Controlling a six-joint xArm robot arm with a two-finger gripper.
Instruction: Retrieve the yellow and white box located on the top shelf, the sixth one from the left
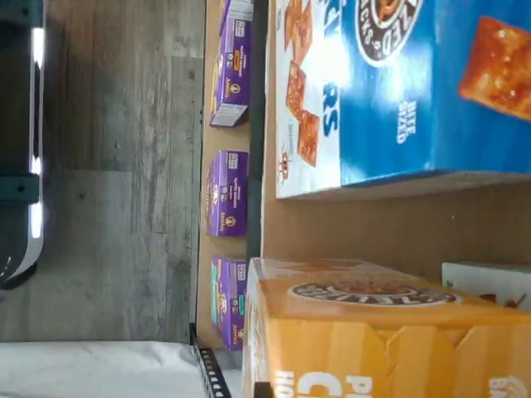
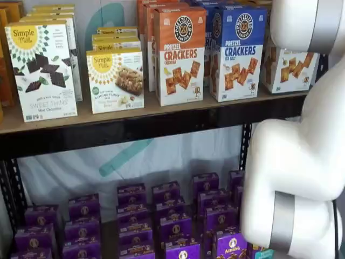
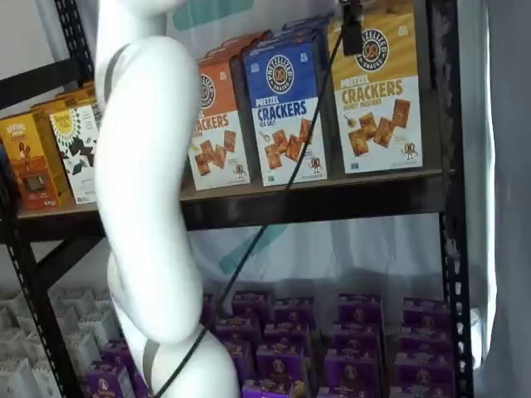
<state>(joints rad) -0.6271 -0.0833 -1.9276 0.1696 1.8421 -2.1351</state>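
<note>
The yellow and white box (image 3: pixel 377 91) stands upright at the right end of the top shelf (image 3: pixel 315 203), next to a blue box (image 3: pixel 286 108). In a shelf view my gripper (image 3: pixel 352 41) hangs from above as one black finger over the box's upper front edge, with a cable beside it. It is shut on the box's top. In a shelf view my white arm covers most of the yellow and white box (image 2: pixel 288 70), so only its white lower part shows on the top shelf (image 2: pixel 161 127). The wrist view shows the yellow and white box's top (image 1: pixel 373 332) close up.
Orange (image 2: pixel 180 56) and blue (image 2: pixel 237 51) cracker boxes stand left of the target, with white Simple Mills boxes (image 2: pixel 46 70) further left. Purple boxes (image 2: pixel 172 226) fill the lower level. A black upright (image 3: pixel 448 207) stands right of the target. My white arm (image 3: pixel 141 191) crosses the front.
</note>
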